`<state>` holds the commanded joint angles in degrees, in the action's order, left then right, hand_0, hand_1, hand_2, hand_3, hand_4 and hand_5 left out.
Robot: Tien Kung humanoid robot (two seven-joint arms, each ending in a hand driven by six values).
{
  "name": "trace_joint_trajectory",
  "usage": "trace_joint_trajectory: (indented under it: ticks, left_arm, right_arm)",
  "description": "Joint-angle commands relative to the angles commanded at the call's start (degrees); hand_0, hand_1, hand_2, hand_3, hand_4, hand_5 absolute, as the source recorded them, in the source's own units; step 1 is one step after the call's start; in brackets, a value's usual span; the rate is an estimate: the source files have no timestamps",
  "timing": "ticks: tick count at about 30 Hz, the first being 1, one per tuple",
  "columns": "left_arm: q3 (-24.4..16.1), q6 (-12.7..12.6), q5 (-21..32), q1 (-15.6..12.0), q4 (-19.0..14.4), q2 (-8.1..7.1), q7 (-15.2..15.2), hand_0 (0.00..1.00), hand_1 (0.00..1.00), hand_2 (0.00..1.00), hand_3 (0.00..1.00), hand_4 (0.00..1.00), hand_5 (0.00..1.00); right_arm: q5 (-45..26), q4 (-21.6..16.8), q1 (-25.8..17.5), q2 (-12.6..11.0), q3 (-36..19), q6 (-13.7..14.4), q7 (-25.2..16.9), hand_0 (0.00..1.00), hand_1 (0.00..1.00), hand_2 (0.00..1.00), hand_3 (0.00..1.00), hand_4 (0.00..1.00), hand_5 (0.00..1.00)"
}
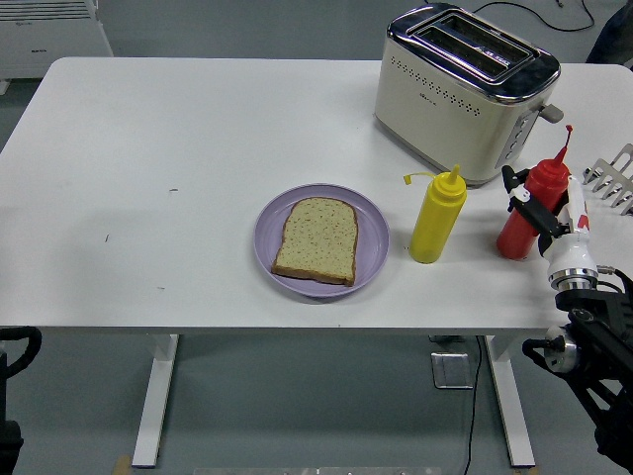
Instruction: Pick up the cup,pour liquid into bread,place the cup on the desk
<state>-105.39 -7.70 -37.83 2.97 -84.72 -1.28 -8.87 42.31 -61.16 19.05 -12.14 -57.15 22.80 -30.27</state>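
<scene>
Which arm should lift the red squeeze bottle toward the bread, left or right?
Right. The right robot hand is already at the red bottle, fingers around it. The left arm rests below the table's near-left corner, far from both bottles.

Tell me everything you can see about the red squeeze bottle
The red squeeze bottle stands upright near the table's right edge, in front of the toaster's right end and right of the yellow squeeze bottle. It looks like soft glossy plastic, with a rounded shoulder and a thin pointed red nozzle on top. The right hand wraps its dark fingers around the body from the right. Its base seems to rest on the table, though that is partly hidden.
</scene>
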Motion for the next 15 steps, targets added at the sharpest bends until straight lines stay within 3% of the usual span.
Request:
trace_joint_trajectory:
  ticks: [15]
  left_arm:
    - [0.04, 0.0, 0.0, -0.09, -0.03, -0.02, -0.03, 0.721, 0.742, 0.741, 0.672, 0.649, 0.998]
  right_arm:
    - [1.14, 0.59, -0.3, -0.03, -0.01, -0.54, 0.04, 0.244, 0.283, 0.377, 0.373, 0.774, 0.255]
